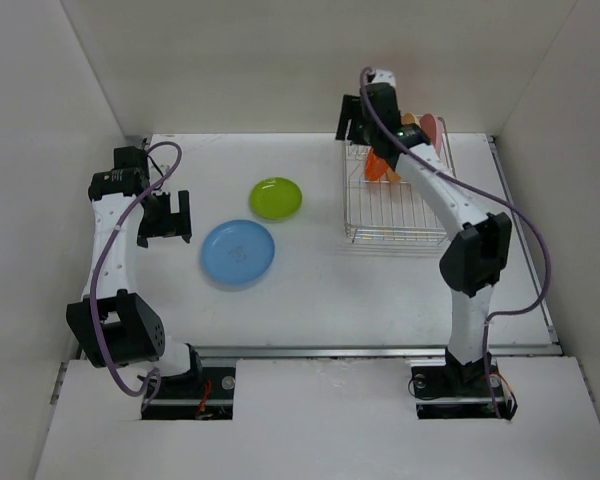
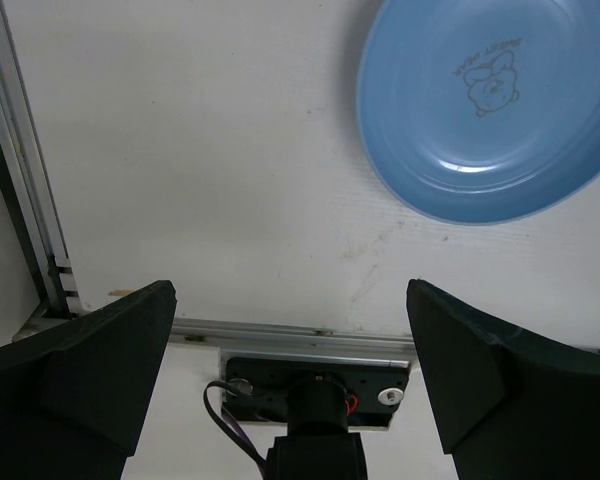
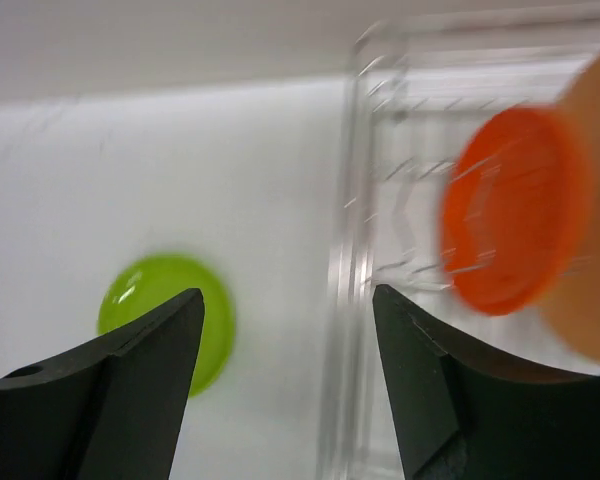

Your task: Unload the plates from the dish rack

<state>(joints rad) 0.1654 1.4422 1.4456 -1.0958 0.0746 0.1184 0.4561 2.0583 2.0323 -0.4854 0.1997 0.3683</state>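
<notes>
White table: blue plate and green plate lie flat, already out. My right gripper gapes empty over the rack, probably going for the orange-red plate standing inside (blurred view). Left gripper is wide open, idle.

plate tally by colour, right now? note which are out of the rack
blue plate: 1, out
lime green plate: 1, out
orange-red plate: 1, in the dish rack
tan-orange plate: 1, in the rack
pink plate: 1, in the rack, partly hidden by the right arm
Total: 5
</notes>
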